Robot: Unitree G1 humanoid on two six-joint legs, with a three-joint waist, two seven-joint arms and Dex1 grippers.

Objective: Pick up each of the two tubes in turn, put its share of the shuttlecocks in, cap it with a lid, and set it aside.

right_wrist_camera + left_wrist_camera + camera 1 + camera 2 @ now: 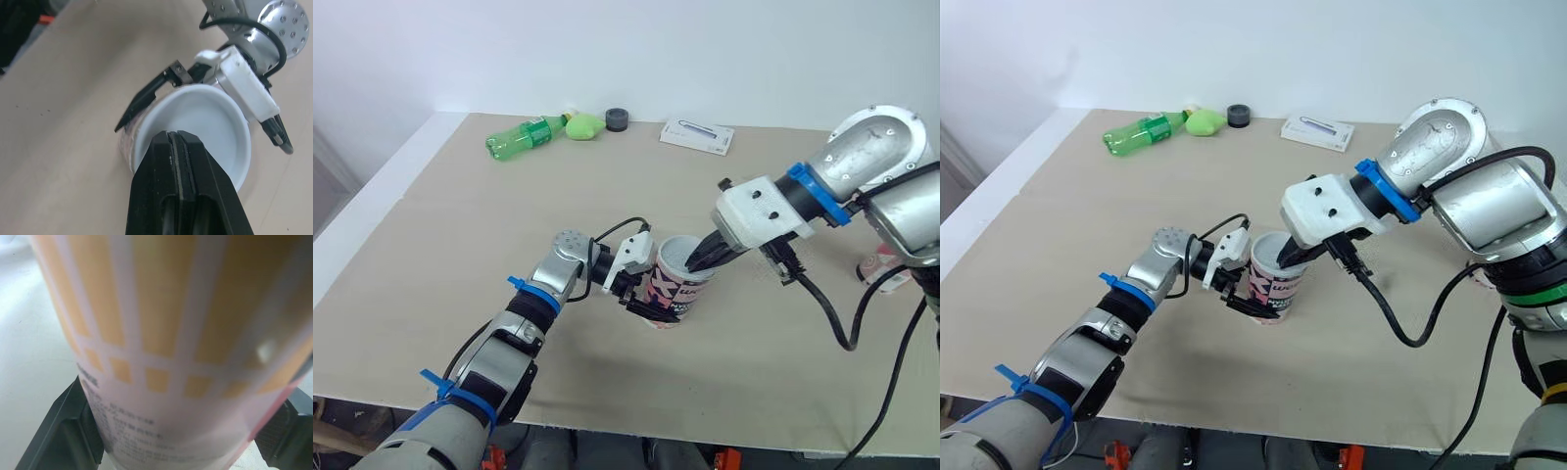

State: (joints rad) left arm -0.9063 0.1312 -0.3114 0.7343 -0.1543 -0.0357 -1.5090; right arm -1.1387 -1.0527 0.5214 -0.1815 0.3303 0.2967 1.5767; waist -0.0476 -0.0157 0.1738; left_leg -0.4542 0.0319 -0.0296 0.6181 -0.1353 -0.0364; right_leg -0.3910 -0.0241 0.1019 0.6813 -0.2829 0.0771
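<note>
Left end effector (pixel 644 299) clasps the tube (pixel 680 279) (contents hidden); right end effector (pixel 177 139) closed.

bottle (pixel 521 135), box (pixel 697 135) on table (pixel 440 235) behind tube (pixel 674 286)

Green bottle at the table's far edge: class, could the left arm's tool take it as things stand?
Probably not yet. The left tool is shut on the tube, so it is occupied, though no object lies between it and the green bottle.
</note>
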